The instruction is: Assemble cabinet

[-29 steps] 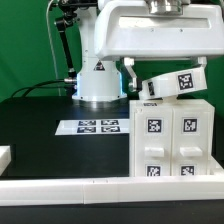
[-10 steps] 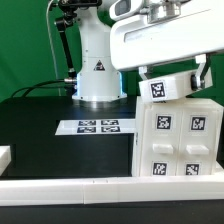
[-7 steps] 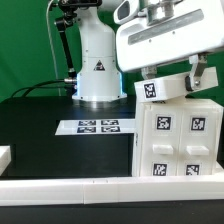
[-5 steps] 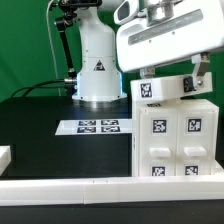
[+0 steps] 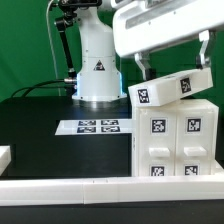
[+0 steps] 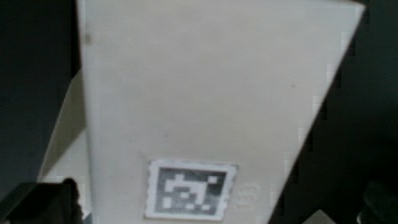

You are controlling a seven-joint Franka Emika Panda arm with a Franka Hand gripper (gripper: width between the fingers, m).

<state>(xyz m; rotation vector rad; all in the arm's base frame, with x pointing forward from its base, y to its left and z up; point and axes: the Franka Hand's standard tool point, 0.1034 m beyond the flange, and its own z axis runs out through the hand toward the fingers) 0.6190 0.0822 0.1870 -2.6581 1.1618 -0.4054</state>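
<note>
The cabinet body (image 5: pixel 175 145) is a white box with several tags on its front, standing at the exterior view's right. A white tagged panel (image 5: pixel 172 89) sits tilted on its top, its right end higher. My gripper (image 5: pixel 173 70) straddles the panel from above, one dark finger (image 5: pixel 141 66) at its left end and the other (image 5: pixel 205 48) at its right end. It is open around the panel. In the wrist view the panel (image 6: pixel 205 90) fills the frame with its tag low down. My gripper (image 6: pixel 210 205) shows only as dark fingertips (image 6: pixel 36 203) at the corners.
The marker board (image 5: pixel 98 126) lies on the black table left of the cabinet. The robot base (image 5: pixel 98 75) stands behind it. A white rail (image 5: pixel 60 186) runs along the front edge, and a small white piece (image 5: pixel 4 155) lies at the far left.
The arm has risen and shifted right. The panel has turned, so more of its long face shows and its right end is higher. The cabinet body has shifted slightly right.
</note>
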